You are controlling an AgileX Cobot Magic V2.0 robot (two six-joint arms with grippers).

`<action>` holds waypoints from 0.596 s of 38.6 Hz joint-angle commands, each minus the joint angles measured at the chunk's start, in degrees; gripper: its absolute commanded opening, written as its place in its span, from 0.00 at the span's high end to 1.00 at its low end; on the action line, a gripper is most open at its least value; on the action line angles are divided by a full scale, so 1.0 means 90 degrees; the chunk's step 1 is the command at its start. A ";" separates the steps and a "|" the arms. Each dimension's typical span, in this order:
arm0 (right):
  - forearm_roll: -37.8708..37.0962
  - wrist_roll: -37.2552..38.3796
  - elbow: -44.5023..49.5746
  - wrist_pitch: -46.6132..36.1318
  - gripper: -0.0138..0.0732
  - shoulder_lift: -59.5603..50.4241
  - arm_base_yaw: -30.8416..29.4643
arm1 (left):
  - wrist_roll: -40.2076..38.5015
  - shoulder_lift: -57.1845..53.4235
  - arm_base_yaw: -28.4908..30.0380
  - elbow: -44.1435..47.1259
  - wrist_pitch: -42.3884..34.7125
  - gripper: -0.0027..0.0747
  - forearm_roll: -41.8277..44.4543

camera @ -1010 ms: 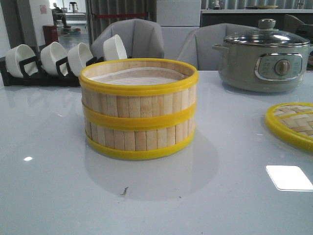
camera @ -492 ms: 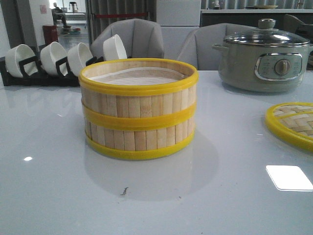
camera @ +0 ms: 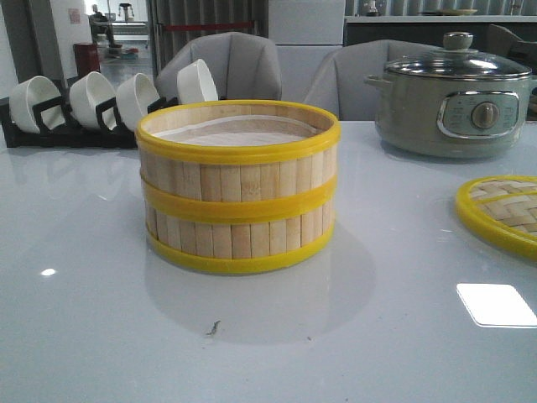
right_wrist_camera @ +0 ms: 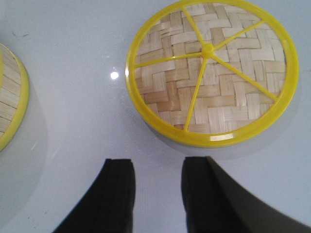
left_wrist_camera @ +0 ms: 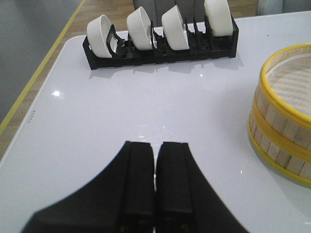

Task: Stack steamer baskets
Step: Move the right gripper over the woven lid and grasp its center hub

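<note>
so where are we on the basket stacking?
Looks done: the two steamer baskets sit one atop the other, rims aligned. Nothing in hand: left gripper shut and empty, right gripper open above the woven lid. Nothing visibly left.

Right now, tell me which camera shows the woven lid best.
The right wrist view: the whole woven lid lies flat there, seen from above. The front view catches only its edge at the right; the left wrist view misses it.

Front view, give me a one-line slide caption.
Two steamer baskets stacked on the white table, woven lid lying apart at right.
</note>
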 commanded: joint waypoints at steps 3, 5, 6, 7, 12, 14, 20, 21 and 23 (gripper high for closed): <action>0.0103 -0.0076 -0.0197 -0.0341 0.44 -0.0076 -0.0032 | -0.0059 -0.0008 -0.0006 -0.0182 -0.0567 0.85 0.0050; 0.0103 -0.0076 -0.0197 -0.0341 0.48 -0.0076 -0.0032 | -0.0059 -0.0008 -0.0006 -0.0182 -0.0567 0.85 0.0050; 0.0103 -0.0076 -0.0197 -0.0341 0.50 -0.0076 -0.0032 | -0.0059 -0.0008 -0.0006 -0.0182 -0.0567 0.85 0.0050; 0.0103 -0.0076 -0.0197 -0.0341 0.53 -0.0076 -0.0032 | -0.0059 -0.0008 -0.0006 -0.0182 -0.0567 0.85 0.0050; 0.0103 -0.0076 -0.0197 -0.0341 0.66 -0.0076 -0.0032 | -0.0059 -0.0008 -0.0006 -0.0182 -0.0567 0.85 0.0050; 0.0103 -0.0076 -0.0197 -0.0341 0.71 -0.0076 -0.0032 | -0.0059 -0.0008 -0.0006 -0.0182 -0.0567 0.85 0.0050; 0.0110 -0.0076 -0.0197 -0.0363 0.78 -0.0043 -0.0032 | -0.0059 -0.0008 -0.0006 -0.0182 -0.0567 0.85 0.0050; 0.0124 -0.0076 -0.0197 -0.0363 0.78 -0.0043 -0.0032 | -0.0059 -0.0008 -0.0006 -0.0182 -0.0567 0.85 0.0050; 0.0131 -0.0076 -0.0197 -0.0310 0.78 -0.0034 -0.0032 | -0.0059 -0.0008 -0.0006 -0.0182 -0.0567 0.85 0.0050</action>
